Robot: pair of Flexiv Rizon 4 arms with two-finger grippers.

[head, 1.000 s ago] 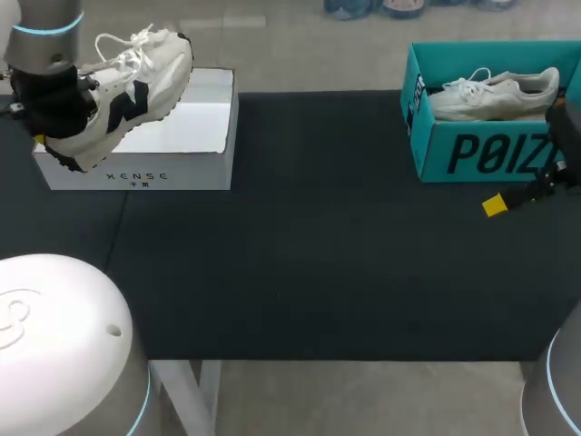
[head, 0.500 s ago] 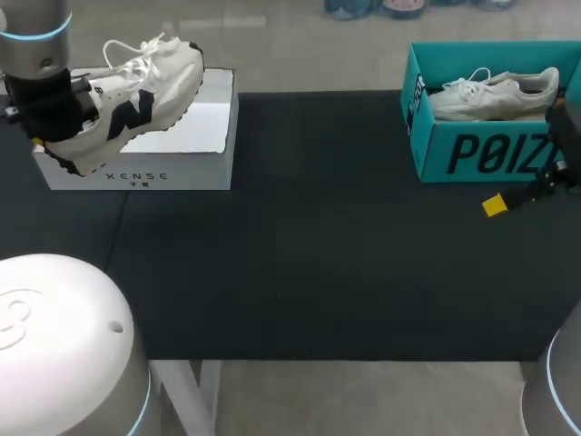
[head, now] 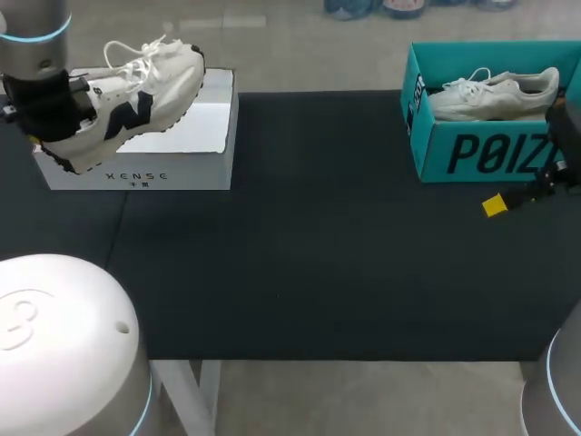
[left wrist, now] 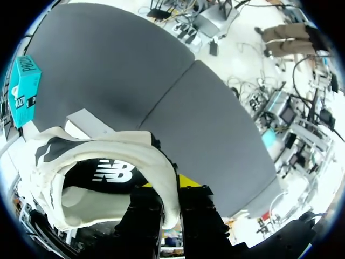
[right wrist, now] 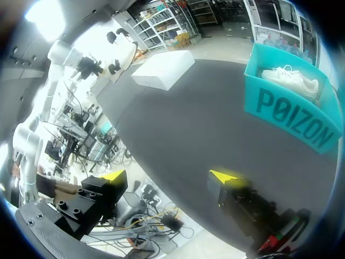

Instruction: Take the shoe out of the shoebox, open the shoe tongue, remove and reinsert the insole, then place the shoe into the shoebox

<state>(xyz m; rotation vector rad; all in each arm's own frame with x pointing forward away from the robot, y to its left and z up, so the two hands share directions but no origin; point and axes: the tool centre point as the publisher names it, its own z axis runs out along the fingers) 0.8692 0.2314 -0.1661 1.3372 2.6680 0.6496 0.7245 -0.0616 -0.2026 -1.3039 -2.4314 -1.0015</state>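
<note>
A white shoe (head: 136,86) with a black logo hangs tilted over the white shoebox (head: 182,136) at the table's far left. My left gripper (head: 41,136) is shut on its heel. In the left wrist view the heel collar of the shoe (left wrist: 108,162) is pinched between the two black fingers (left wrist: 145,216) of the left gripper (left wrist: 171,210), and the insole shows inside. My right gripper (right wrist: 168,178) stands open above the mat, with nothing between its fingers. In the head view the right gripper (head: 495,205) is just in front of the teal box.
A teal shoebox (head: 490,150) stands at the far right with a second white shoe (head: 495,91) lying in it. In the right wrist view the teal shoebox (right wrist: 291,116) is ahead of the gripper. A dark mat (head: 300,254) covers the table.
The left arm has hardly moved, and still holds the shoe over the white box. The right arm has kept still.
</note>
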